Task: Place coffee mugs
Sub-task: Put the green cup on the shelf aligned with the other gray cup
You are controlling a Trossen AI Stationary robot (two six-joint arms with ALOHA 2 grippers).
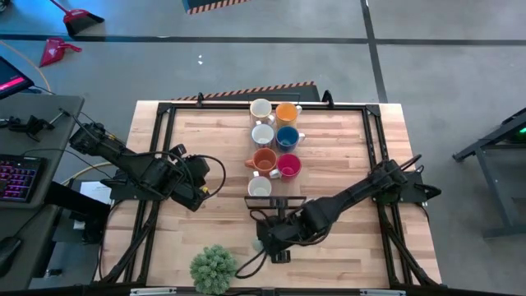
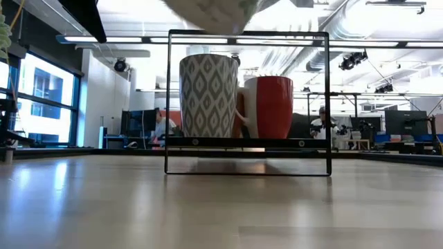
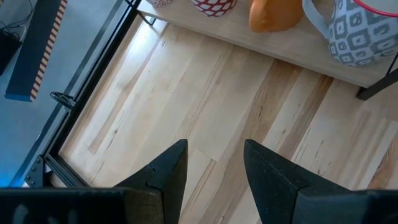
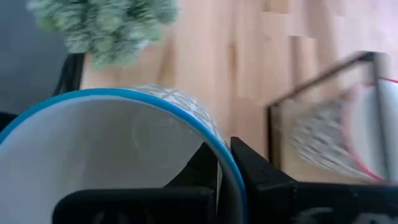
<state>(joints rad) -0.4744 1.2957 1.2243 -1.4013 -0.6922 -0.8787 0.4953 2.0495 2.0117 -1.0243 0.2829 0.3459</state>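
Note:
Seven mugs stand in two columns on a low wooden shelf at the table's far middle: white, orange, white, blue, orange, red-pink, white. An eighth, a grey-patterned mug with a blue rim, is in my right gripper near the table's near middle. Its bottom shows high above the tabletop in the low view. My left gripper hovers open over bare wood left of the mugs, touching nothing. My right gripper holds the blue-rimmed mug by its rim wall. One finger is inside the mug and the other finger outside. The mug is lifted clear of the table.
A black wire frame stands just near of the mug columns, seen as a rectangle in the low view. A green spiky plant ball sits at the near edge. Black rails border the tabletop. Bare wood lies left and right.

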